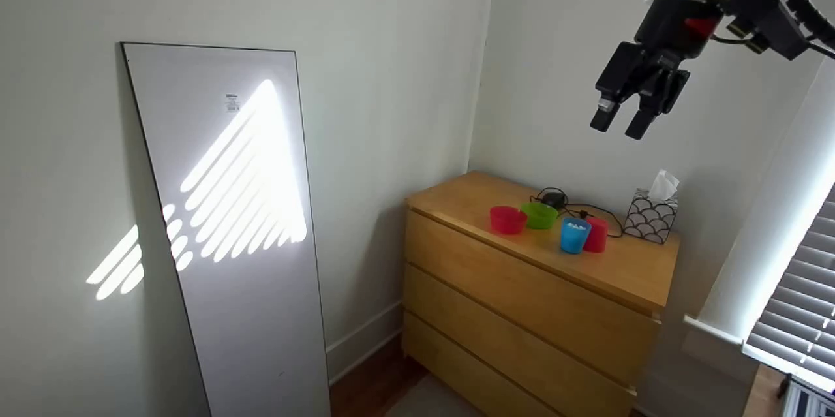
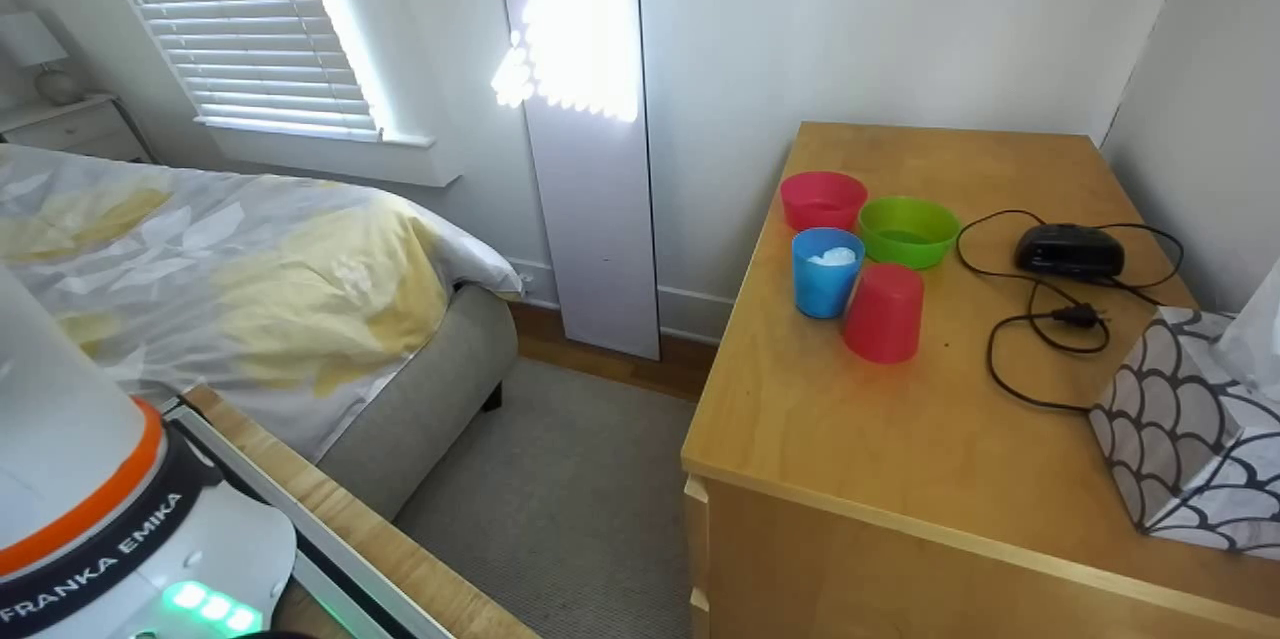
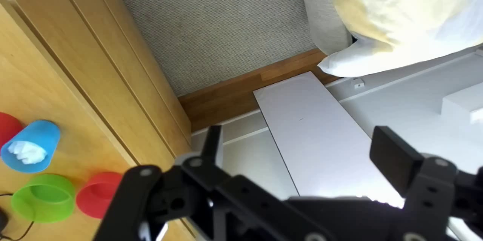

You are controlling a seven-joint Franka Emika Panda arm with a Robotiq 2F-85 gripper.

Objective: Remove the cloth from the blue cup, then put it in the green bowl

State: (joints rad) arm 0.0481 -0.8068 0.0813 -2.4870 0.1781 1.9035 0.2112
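- Fingers of the black two-finger gripper [image 1: 618,126] stand well apart, nothing between them; likely set wide ahead of a pinch
- Gripper hangs in the air, well above the light-wood dresser [image 1: 456,200]; wrist view faces the tall grey leaning panel [image 3: 302,128], so I judge it must swing round and descend before any grasp
- Task's thing: small crumpled whitish cloth [image 3: 28,152], inside the bright blue round cup [image 3: 44,131]; the walls surround it, so entry from above seems called for
- Low, wide bright green round bowl [image 2: 907,253] stands upright near the blue cup, presumably for a short transfer
- Upturned tapered red cup [image 2: 884,319] just beside the blue one; contact unclear, a wide finger could knock it
- Wrist view looks into the blue cup's mouth, yet leaves out the patterned tissue box [image 1: 652,216] that shows in both exterior views
- In an exterior view the white robot base [image 2: 150,529] shows, with only a dark tip, perhaps gripper, at the top edge
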